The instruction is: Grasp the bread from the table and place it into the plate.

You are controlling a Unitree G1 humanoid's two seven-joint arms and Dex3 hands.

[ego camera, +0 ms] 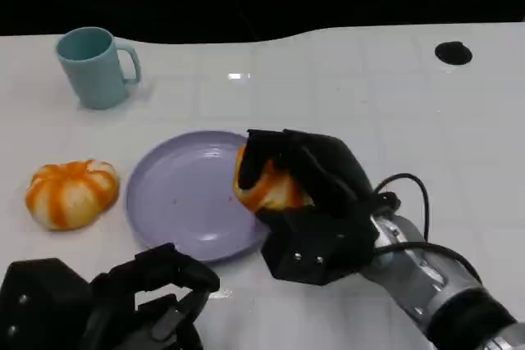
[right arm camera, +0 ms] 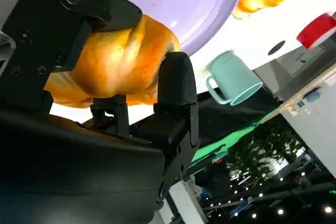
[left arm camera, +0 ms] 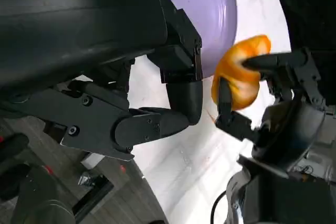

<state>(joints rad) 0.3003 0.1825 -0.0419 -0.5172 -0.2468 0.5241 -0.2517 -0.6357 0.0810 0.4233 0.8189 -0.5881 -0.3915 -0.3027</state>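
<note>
Two breads are here, and one is caught in the black fingers (ego camera: pixel 271 157) of the right hand (ego camera: pixel 316 202). The fingers are wrapped around the bread (ego camera: pixel 264 186) from both sides, pinching it tight. It hangs over the near right edge of the purple plate (ego camera: pixel 184 198) — I cannot tell if it touches the plate yet. In the right wrist view the fingers press into the orange crust and it bulges a little between them, so I think it is soft and squashy. It looks light too. A soft round bun like this is best held around its fat middle, with fingers on two sides, and not squeezed too hard or it will get dented. It should not slip, since the crust looks dry, not shiny-wet.

The left hand (ego camera: pixel 123 305) hovers at the near edge of the counter (ego camera: pixel 344 79). Its fingers (left arm camera: pixel 157 121) are curled loosely and hold nothing.

The other bread (ego camera: pixel 72 193) sits on the counter, just left of the plate and not touching it. A pale blue-green mug (ego camera: pixel 94 65) stands farther back on the left — well away from everything. A small black round hole (ego camera: pixel 453 53) is in the far right of the counter.
</note>
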